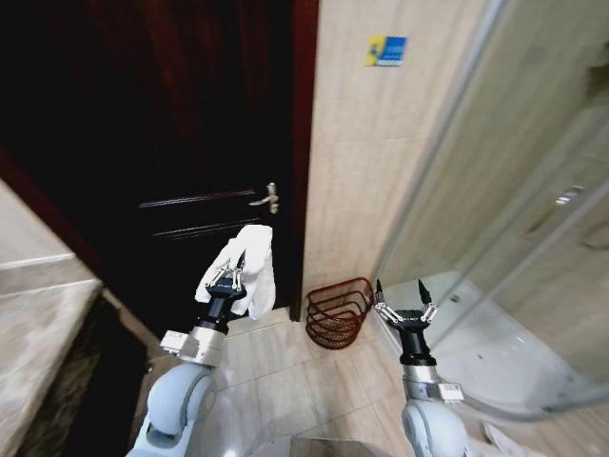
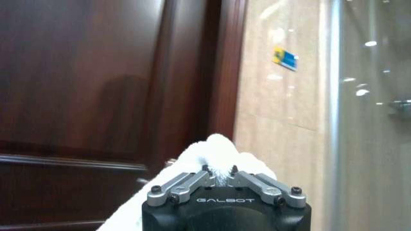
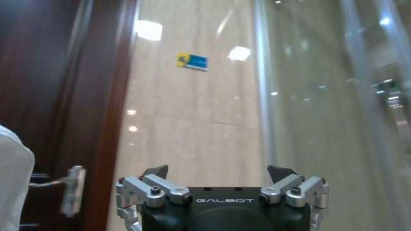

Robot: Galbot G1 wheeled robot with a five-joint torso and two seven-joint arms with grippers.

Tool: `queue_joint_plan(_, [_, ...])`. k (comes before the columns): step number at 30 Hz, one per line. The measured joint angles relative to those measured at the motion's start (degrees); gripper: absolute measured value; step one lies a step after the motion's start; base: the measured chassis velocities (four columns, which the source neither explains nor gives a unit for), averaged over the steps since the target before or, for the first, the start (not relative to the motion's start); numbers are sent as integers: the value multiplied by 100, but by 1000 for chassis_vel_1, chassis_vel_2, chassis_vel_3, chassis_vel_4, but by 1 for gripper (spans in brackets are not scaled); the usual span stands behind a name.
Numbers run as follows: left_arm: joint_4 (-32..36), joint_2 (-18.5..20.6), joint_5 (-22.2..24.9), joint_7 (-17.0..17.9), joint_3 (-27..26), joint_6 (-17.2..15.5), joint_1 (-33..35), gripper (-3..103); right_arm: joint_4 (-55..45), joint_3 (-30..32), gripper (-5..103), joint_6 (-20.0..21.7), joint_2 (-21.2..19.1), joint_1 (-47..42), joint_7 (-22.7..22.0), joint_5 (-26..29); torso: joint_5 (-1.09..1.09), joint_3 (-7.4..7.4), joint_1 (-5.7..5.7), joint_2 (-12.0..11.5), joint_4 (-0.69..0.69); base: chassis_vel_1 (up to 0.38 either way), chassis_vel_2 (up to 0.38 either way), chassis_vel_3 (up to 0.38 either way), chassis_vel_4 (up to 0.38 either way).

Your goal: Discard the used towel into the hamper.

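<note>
Towel (image 1: pixel 249 267) hangs pinched in the left gripper (image 1: pixel 226 277), hamper (image 1: pixel 340 314) on the floor ahead and to its right, nearer the right gripper (image 1: pixel 402 303), jaws spread, empty.

Dark wooden door (image 1: pixel 171 143) with metal handle (image 1: pixel 267 198), blue-yellow sticker (image 1: pixel 386 49) on tiled wall

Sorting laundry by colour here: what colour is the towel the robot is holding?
White; the towel, held in the left gripper, shows best in the head view.
</note>
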State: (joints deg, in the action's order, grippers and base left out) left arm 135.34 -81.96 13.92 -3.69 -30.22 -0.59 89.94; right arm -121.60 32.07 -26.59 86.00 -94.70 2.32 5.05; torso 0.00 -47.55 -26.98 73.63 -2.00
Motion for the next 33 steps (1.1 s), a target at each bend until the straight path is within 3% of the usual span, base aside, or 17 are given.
queue_joint_plan(12, [-39,-7,62,8,86,20,36,4,-22,37,100,33,-16,-51,7,-3,0,0,0,0,0,-120,-127,-124,-122])
queue_joint_plan(16, [-87,-8,62,26,134,20,47,4,10,16,100,-219,13,1,17,115,1,0,0,0,0,-123,-121,-131,-121])
queue_joint_plan(25, [-223,-27,71,131,220,67,17,4,40,18,100,-253,39,-13,-3,74,0,0,0,0,1,-127,-116,-134,-125])
queue_joint_plan(30, [-475,-5,136,140,234,318,-15,4,92,16,100,-214,84,-53,-102,-126,1,0,0,0,1,-92,-100,-76,-69])
queue_joint_plan(33, [-844,83,147,141,263,402,-98,4,229,8,100,-27,146,-2,-443,-488,0,0,0,0,-3,-21,-6,-6,-7])
